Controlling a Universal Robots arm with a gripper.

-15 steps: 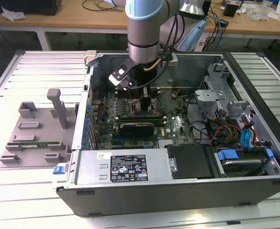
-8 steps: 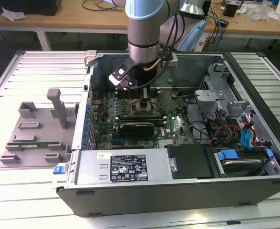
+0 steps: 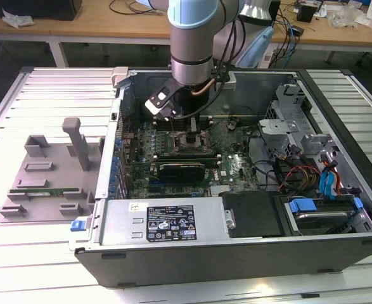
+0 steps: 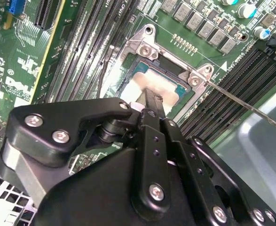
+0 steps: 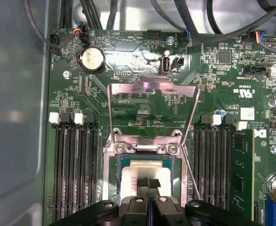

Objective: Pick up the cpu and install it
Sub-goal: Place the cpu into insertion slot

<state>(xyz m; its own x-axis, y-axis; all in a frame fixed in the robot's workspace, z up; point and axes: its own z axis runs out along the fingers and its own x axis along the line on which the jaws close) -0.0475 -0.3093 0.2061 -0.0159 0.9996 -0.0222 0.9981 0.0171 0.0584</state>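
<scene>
**Now the cpu [image 5: 145, 170] lies in its socket [image 5: 142, 148]**

At the exterior view's left, a grey parts holder [image 3: 46, 171] lies on the tabletop [image 3: 33, 269]. Right of it, inside the computer case [image 3: 173, 221], the end effector [image 5: 147, 182] is closed together, tip resting on the cpu's top, likely to seat it beneath the raised load plate [image 5: 152, 89].

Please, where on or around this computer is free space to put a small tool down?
Bare slatted table lies between the grey fixture and the table's far edge, and also beside the case on the exterior view's right. Inside the case it is crowded: gripper at the cpu, cables.
</scene>
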